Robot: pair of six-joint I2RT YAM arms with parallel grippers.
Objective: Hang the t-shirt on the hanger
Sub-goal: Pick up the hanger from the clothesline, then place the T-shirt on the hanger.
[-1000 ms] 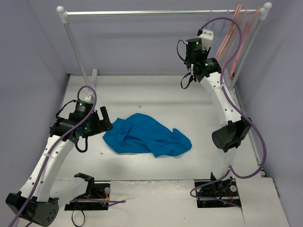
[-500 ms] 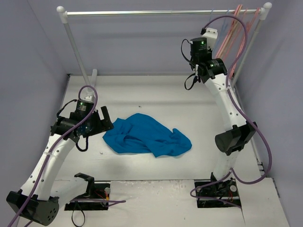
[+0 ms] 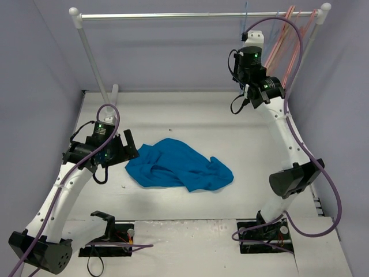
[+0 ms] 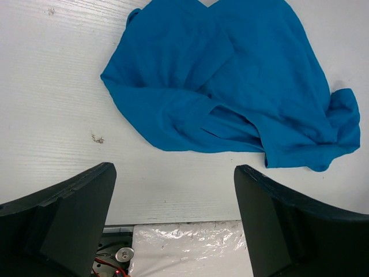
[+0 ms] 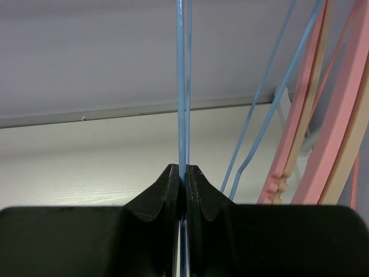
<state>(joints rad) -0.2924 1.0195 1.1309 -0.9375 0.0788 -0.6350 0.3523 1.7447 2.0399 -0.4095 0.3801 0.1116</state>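
A white bench with a faint wood grain. A bright blue t-shirt lies directly on it in a loose, rumpled heap, just in front of the left hand. A small dark speck sits on the bare surface between that hand and the shirt. Behind the hand, at the bench's near edge, lies a crinkled silvery sheet.

silver clothes rail: salmon-pink thin hangers crowd right of thin light-blue wire hanger, left side open | white tabletop: bare all round crumpled bright-blue fabric t-shirt
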